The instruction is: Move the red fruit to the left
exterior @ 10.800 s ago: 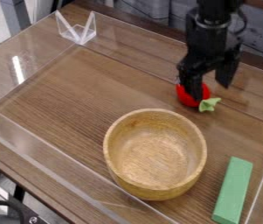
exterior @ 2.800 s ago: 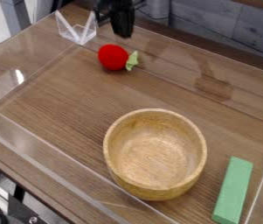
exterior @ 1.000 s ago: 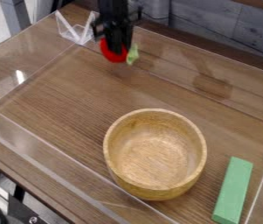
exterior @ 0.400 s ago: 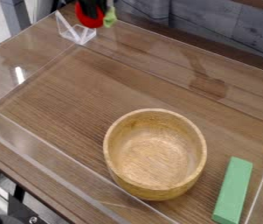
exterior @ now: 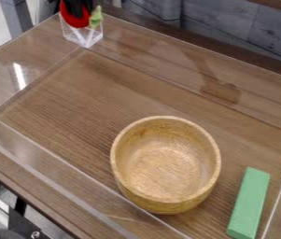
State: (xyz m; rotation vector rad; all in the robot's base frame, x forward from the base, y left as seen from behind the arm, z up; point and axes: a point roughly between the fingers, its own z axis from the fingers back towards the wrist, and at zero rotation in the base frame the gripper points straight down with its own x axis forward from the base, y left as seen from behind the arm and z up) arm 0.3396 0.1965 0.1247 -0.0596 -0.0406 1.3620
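The fingers (exterior: pixel 76 11) sit at the very top edge of the view, mostly cut off; what shows is a dark shape pinching the red fruit (exterior: pixel 70 13), so they read as clamped on it rather than spread. The fruit hangs in the air at the top left, above the clear stand (exterior: pixel 83 34) in the far left corner of the clear tray (exterior: pixel 18 75), with its green stem (exterior: pixel 95 17) poking out to the right side. It touches no surface that can be seen.

The fruit is small and looks like a light, hard plastic toy with a smooth, rounded body. It probably weighs almost nothing, but such a shape can slip or roll out of a pinch. The widest part of the red body looks like the best place to hold; the leafy stem is thin and likely bends.

Farther out, the wooden bowl (exterior: pixel 165 162) stands empty near the front of the tray, well apart from the fruit. The green block (exterior: pixel 248 203) lies at the front right corner. The tray rests on the wood-grain tabletop (exterior: pixel 130 89).
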